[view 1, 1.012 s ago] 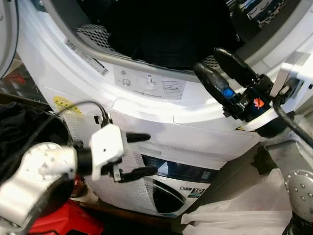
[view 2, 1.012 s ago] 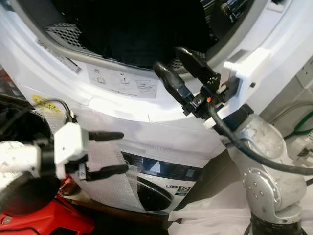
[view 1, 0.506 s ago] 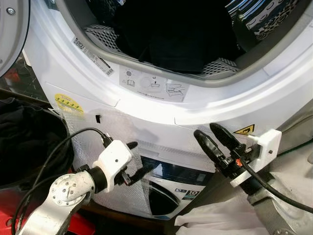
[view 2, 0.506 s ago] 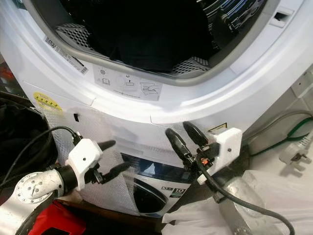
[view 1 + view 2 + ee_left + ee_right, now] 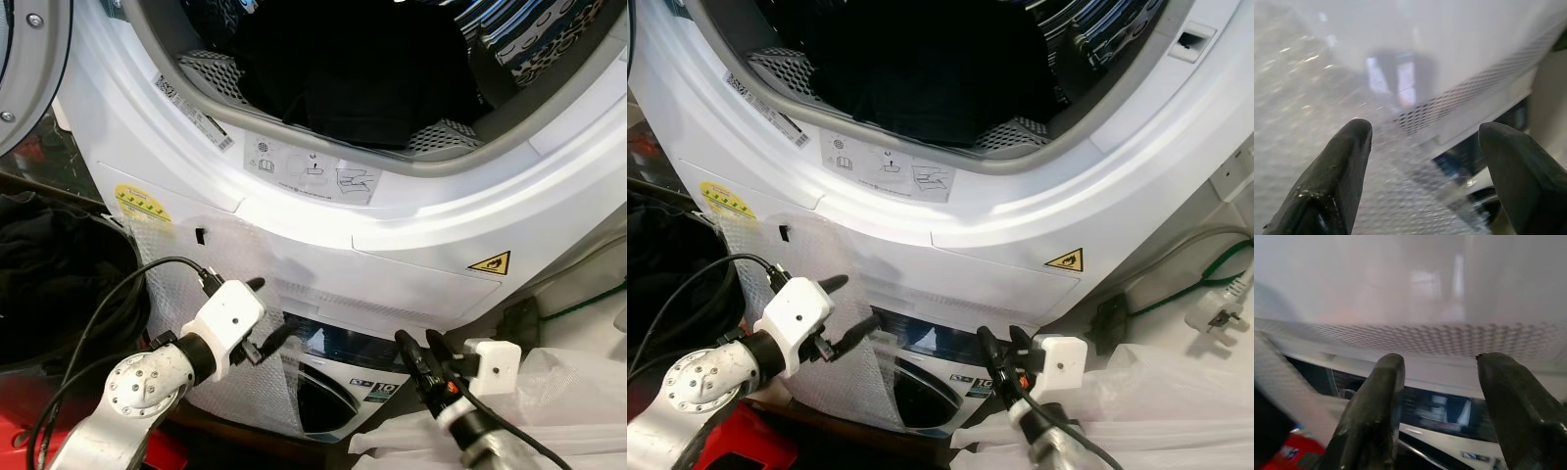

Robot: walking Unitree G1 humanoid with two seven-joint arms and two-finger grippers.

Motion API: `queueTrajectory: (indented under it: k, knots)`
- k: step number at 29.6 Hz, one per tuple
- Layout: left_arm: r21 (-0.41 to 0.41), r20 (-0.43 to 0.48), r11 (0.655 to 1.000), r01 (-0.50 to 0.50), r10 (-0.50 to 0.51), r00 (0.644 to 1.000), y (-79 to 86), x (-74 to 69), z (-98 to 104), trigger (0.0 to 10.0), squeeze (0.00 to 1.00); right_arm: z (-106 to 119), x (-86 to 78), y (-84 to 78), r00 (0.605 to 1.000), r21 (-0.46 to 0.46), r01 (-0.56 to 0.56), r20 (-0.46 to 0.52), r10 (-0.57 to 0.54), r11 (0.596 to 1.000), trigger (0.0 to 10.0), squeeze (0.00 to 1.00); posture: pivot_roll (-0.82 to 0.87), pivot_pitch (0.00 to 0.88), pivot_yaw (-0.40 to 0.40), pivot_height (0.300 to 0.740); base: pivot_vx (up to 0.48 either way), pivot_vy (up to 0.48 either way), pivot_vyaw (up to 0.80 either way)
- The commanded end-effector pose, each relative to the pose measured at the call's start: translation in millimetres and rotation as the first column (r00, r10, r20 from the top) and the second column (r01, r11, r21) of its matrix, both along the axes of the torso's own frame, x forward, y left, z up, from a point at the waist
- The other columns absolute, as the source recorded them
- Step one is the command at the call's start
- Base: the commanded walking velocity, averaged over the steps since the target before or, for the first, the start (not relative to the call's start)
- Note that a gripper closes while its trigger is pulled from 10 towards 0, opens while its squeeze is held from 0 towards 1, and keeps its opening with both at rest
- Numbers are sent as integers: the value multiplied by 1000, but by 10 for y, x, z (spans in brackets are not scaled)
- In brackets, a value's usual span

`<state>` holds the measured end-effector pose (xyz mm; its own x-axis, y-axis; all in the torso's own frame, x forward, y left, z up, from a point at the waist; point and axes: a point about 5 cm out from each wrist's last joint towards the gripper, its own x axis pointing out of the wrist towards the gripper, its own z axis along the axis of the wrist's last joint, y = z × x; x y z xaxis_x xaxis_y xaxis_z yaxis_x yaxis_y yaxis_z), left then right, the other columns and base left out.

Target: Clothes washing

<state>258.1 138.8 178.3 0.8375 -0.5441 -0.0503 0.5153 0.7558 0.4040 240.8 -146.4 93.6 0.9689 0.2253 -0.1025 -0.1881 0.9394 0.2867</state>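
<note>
We're low in front of the glossy white upper machine, its round opening ringed by a smooth grey seal. Inside, on the perforated metal drum, a heap of soft black clothing sits beside the drum's bare, shiny wall at the right. Below it a second white machine with a dark curved door shows, partly veiled by a dimpled bubble-wrap sheet.

Our left gripper hangs just before that sheet, black fingers spread and empty. Our right gripper hovers near the lower machine's dark panel, fingers parted, holding nothing. A black bin of dark cloth crowds the left; crinkled clear plastic lies at the right.
</note>
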Motion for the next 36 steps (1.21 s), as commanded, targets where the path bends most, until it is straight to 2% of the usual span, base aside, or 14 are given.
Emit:
queueTrajectory:
  k: [1,3,4,6,10,13,17,19,20,26,29,35,36]
  knots:
    - [-12,17,1000,-21,21,1000,3,31,5,10000,0,-64,23,-61,999,-22,45,-9,-46,999,10000,0,227,182,-155,740,0,0,0]
    - [1,5,1000,-5,5,1000,-36,33,-41,10000,0,-43,104,41,999,-35,39,30,-38,999,10000,0,232,189,-130,740,0,0,0]
    - [1,5,1000,-5,5,1000,-36,33,-41,10000,0,-43,104,41,999,-35,39,30,-38,999,10000,0,232,189,-130,740,0,0,0]
    - [27,-38,999,43,-42,998,-81,16,-156,10000,0,-57,164,134,998,-68,28,54,-24,997,10000,0,234,189,-118,740,0,0,0]
    - [29,-65,997,71,-69,996,-104,9,-226,10000,0,-145,155,140,999,-95,23,37,-19,995,10000,0,236,185,-110,740,0,0,0]
    - [21,-103,996,87,-85,991,-137,3,-311,10000,0,-305,112,93,1000,-184,12,5,-11,983,10000,0,243,184,-78,740,0,0,0]
    - [7,-134,995,95,-94,986,-136,4,-374,10000,0,-364,111,78,1000,-199,19,1,-19,980,10000,0,234,181,-63,740,0,0,0]
    - [12,-174,995,100,-97,980,-119,6,-488,10000,0,-431,107,43,999,-224,41,-9,-44,974,10000,0,221,177,-60,740,0,0,0]
    - [19,-207,995,100,-94,974,-114,6,-620,10000,0,-520,85,-13,997,-243,66,-29,-75,968,10000,0,215,177,-63,740,0,0,0]
    - [5,-276,997,77,-73,958,-121,-27,-855,10000,0,-656,15,-142,991,-311,93,-64,-119,946,10000,0,195,173,-81,740,0,0,0]
    - [8,-358,997,75,-67,931,-108,-126,-1104,10000,0,-804,-65,-238,983,-352,84,-121,-134,932,10000,0,185,170,-94,740,0,0,0]
    - [-12,-431,1000,27,-29,902,-68,-163,-1285,10000,0,-969,-143,-261,970,-360,53,-202,-133,932,10000,0,180,160,-106,740,0,0,0]
    - [9,-470,1000,12,-6,882,-37,-189,-1417,10000,0,-1084,-198,-267,957,-357,29,-260,-129,934,10000,0,193,140,-110,740,0,0,0]
